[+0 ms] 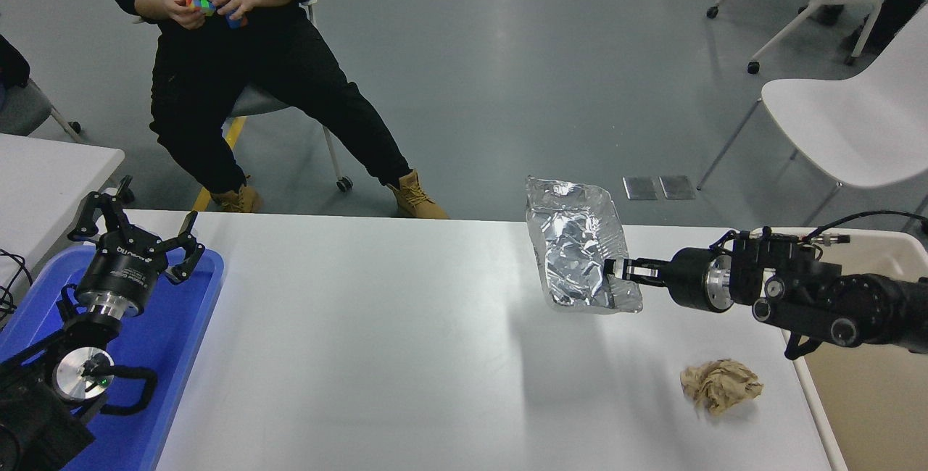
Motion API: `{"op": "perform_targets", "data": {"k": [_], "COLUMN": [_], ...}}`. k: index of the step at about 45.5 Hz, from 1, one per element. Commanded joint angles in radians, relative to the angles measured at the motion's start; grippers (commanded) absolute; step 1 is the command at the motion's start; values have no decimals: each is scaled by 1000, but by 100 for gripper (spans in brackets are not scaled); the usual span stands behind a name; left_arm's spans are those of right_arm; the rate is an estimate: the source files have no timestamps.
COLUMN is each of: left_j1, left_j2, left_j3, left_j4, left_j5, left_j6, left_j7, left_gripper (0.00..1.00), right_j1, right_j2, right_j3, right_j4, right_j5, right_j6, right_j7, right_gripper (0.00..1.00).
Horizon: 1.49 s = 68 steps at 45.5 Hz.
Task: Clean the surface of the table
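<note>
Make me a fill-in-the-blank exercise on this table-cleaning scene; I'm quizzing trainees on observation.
1. The right gripper is shut on the edge of a crumpled ____ tray, held above the table surface.
2. A crumpled ball of ____ paper lies on the table.
3. The left gripper is parked over a ____ plastic tray.

Missing words: foil; brown; blue
</note>
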Motion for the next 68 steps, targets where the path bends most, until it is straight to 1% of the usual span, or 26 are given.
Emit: {"op": "perform_targets", "data": {"k": [1,5,13,21,28,29,39,45,52,61,68], "left_j1": [0,0,0,0,0,0,0,0,0,0,0], "left_j2": [1,-1,1,-1,-1,1,1,-1,1,-1,-1], "left_j3": [0,0,0,0,0,0,0,0,0,0,0], "left_j4": [0,0,0,0,0,0,0,0,0,0,0], "left_j5": [0,0,0,0,0,0,0,0,0,0,0], "left_j6": [0,0,0,0,0,0,0,0,0,0,0], "left_j7": [0,0,0,0,0,0,0,0,0,0,1], "left_gripper": [100,100,100,100,100,100,100,100,100,100,100], "right_j1": [119,149,206,225,215,209,199,136,45,-108,-179], "right_j2": [-94,-128,-185,-222,-225,-228,-234,-234,-237,-243,-243], "right_j3": [97,153,223,232,217,207,80,37,40,40,40], "right_j4": [44,43,35,-11,-144,-192,-465,-609,-706,-861,-913], "right_j5": [2,2,2,4,34,68,212,258,278,344,369], "right_j6": [111,166,241,258,260,267,333,344,346,344,340], "right_j7": [1,0,0,0,0,0,0,0,0,0,-6], "right_gripper": [0,0,0,0,0,0,0,0,0,0,0]}}
